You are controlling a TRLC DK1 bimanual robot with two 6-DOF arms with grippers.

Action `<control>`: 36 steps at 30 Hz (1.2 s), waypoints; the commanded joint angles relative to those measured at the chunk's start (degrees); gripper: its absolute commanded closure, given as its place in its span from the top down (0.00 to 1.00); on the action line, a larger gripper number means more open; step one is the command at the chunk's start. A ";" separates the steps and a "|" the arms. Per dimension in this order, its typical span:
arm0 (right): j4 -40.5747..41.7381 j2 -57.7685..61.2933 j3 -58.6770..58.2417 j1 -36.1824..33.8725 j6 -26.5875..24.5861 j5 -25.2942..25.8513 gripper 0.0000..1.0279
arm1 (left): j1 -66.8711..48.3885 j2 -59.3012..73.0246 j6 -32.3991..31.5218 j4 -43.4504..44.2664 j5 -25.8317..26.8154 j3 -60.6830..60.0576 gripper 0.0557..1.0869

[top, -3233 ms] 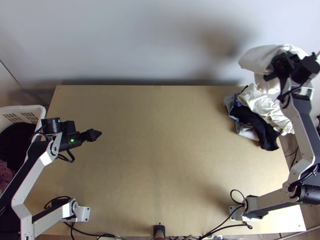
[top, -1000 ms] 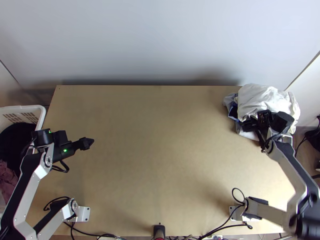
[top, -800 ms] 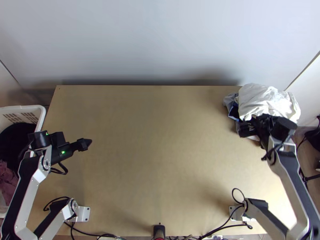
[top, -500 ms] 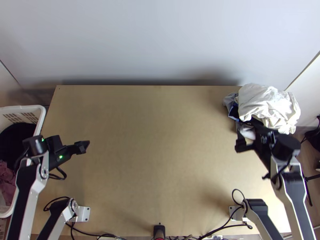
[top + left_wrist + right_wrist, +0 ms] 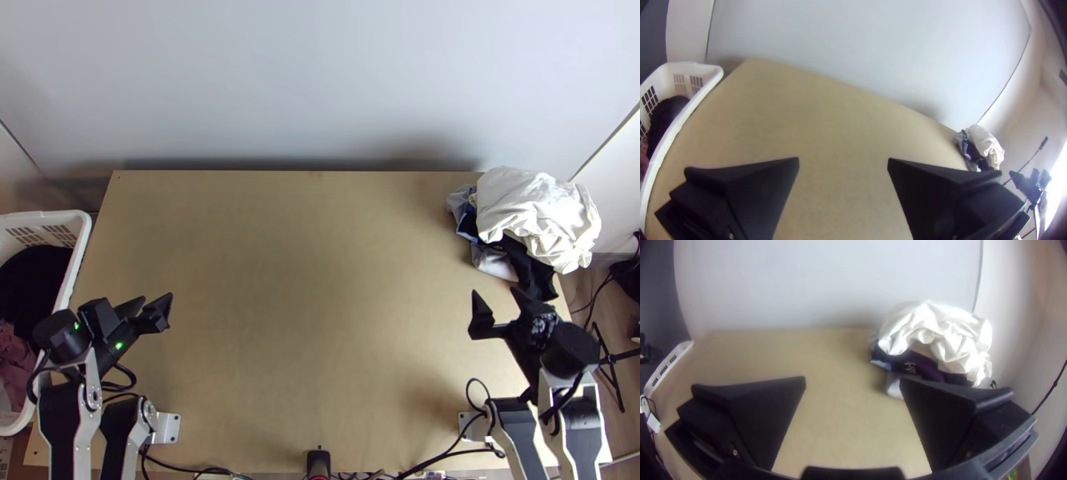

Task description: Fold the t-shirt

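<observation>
Two sets of jaws gape empty; at two o'clock on the counter (image 5: pixel 312 320), the white garment (image 5: pixel 534 210), bunched over a dark garment (image 5: pixel 531 269), might slide off if nudged

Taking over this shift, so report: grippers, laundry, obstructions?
Left gripper open, empty; right gripper open, empty. White cloth, can't confirm t-shirt, bunched atop black garment, far right corner of table. Possible snag: laundry basket near left gripper.
</observation>
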 commanded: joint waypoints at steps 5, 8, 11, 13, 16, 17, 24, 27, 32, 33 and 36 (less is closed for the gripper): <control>10.05 -6.47 -8.35 -2.61 6.39 1.33 0.95 | 4.81 -5.75 -2.28 11.89 -0.38 -7.47 0.94; 14.80 -6.56 -10.64 -2.61 5.95 1.51 0.95 | 4.02 -6.90 -2.02 18.92 -1.26 -10.63 0.94; 19.11 -6.56 -12.66 -2.35 4.63 1.51 0.95 | 3.75 -6.54 0.09 25.68 -1.34 -12.65 0.94; 20.86 -7.00 -13.98 -1.73 4.63 1.51 0.94 | 3.49 -6.46 0.27 28.85 -1.34 -12.92 0.94; 22.62 -9.55 -16.44 0.46 5.16 1.86 0.93 | 2.87 -6.72 -0.79 32.10 -1.96 -12.92 0.94; 23.15 -10.60 -17.23 1.34 5.24 2.30 0.93 | 2.61 -6.90 -1.67 33.42 -2.92 -13.09 0.94; 23.77 -16.93 -20.57 3.89 4.81 3.44 0.94 | -3.28 -16.91 -3.51 38.52 -10.04 -20.65 0.94; 23.77 -16.93 -20.57 3.71 4.98 3.44 0.94 | -4.95 -22.45 -3.25 34.65 -12.15 -22.85 0.94; 23.77 -16.93 -20.74 3.98 5.07 3.44 0.94 | -4.77 -23.51 -3.25 34.21 -13.74 -22.85 0.94; 23.15 -16.93 -20.83 4.24 5.24 3.35 0.94 | -4.77 -23.51 -3.16 33.95 -13.74 -22.85 0.94; 21.48 -16.84 -21.01 6.35 5.24 3.35 0.95 | -5.56 -23.51 -2.37 30.34 -13.74 -22.94 0.95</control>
